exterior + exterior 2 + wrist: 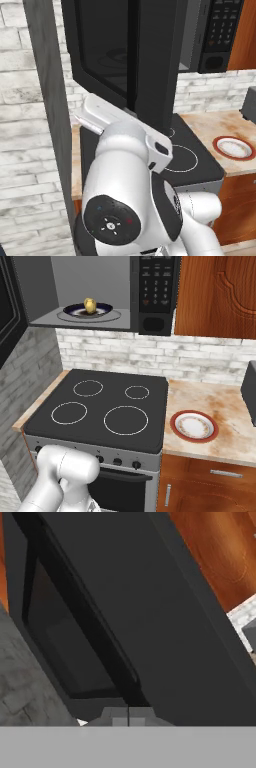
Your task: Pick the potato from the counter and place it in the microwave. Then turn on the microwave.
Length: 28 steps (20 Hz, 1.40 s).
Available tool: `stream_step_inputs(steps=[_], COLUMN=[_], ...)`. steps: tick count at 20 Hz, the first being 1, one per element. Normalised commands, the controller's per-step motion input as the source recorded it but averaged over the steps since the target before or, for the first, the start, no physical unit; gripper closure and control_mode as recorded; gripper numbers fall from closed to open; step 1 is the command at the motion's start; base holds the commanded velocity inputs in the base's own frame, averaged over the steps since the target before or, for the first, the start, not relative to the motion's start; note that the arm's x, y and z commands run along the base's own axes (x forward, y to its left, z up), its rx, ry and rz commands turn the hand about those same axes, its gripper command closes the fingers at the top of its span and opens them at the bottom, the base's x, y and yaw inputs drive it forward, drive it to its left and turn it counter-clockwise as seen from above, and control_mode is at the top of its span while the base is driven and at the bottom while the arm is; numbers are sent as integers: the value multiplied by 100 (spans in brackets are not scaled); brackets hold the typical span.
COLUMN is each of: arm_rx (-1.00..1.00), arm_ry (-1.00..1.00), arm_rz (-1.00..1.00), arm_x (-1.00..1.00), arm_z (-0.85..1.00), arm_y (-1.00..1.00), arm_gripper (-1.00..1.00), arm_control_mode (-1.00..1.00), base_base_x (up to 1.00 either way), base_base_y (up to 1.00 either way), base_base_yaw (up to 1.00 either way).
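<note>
- Right base view shows the potato (90, 305) already inside the microwave (150, 291), sitting on a dark plate (102, 308) on the glass turntable, with the cavity wide open.
- The microwave door (107, 55) is swung out to the left. In the hand view its dark glass and frame lie just past the hand (128, 718).
- The hand's two tips sit side by side with barely a seam between them, so it looks closed and holds nothing.
- Judged from this, placing is done; what remains is shutting the door and pressing a button on the keypad (156, 281).
- Risk one: the hand is very near the door's edge, and a push off-centre could slide along the smooth face rather than swing the door.
- Risk two: a hard slam might jolt the potato, which stands upright on the plate, so it could topple or roll.
- The arm is on the door's outer side in the left base view, so it can push the door shut.
- Risk three: the keypad buttons are small and close-set, so a blunt closed hand may hit the wrong one.
- The keypad digits can be read, but no brand name is legible anywhere.
- The counter (220, 401) carries a red-rimmed plate (194, 426) beside the stovetop (100, 406).
</note>
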Motion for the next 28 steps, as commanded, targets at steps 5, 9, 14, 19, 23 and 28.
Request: stream_step_inputs(steps=[5, 9, 14, 19, 23, 28], arm_rx=[9, 8, 12, 12, 11, 10], arm_ry=[-13, -9, -3, -4, -6, -6], arm_rz=[-2, -7, -11, -11, -10, -9], arm_x=[22, 22, 22, 26, 30, 32], arm_z=[0, 0, 0, 0, 0, 0], arm_y=[39, 22, 0, 0, 0, 0], arm_gripper=[100, 100, 100, 100, 100, 100], arm_control_mode=[-100, -100, -100, -100, -100, -100], base_base_x=[0, 0, 0, 0, 0, 0], base_base_y=[0, 0, 0, 0, 0, 0], base_base_yaw=[0, 0, 0, 0, 0, 0])
